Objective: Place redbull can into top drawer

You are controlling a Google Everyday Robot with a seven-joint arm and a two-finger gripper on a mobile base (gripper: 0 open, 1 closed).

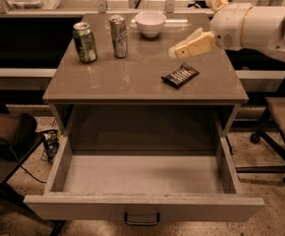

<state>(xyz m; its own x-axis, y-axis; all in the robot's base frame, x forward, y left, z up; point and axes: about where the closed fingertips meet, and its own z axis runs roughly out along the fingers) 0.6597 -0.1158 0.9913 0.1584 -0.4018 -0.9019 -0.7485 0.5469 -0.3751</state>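
The redbull can (pixel 118 36) stands upright at the back left of the cabinet top, slim and silver-grey, just right of the wider green can (pixel 85 42). The top drawer (pixel 142 208) is pulled fully open below the cabinet top, its box bare inside, with a dark handle (pixel 141 219) on the front panel. My gripper (pixel 176 51) with cream fingers reaches in from the right, above the cabinet top and to the right of the redbull can, well apart from it. It holds nothing.
A white bowl (pixel 150 23) stands at the back of the cabinet top. A dark snack packet (pixel 180 75) lies right of centre, just below the gripper. A dark bag (pixel 7 132) sits on the floor at left, a chair (pixel 283 117) at right.
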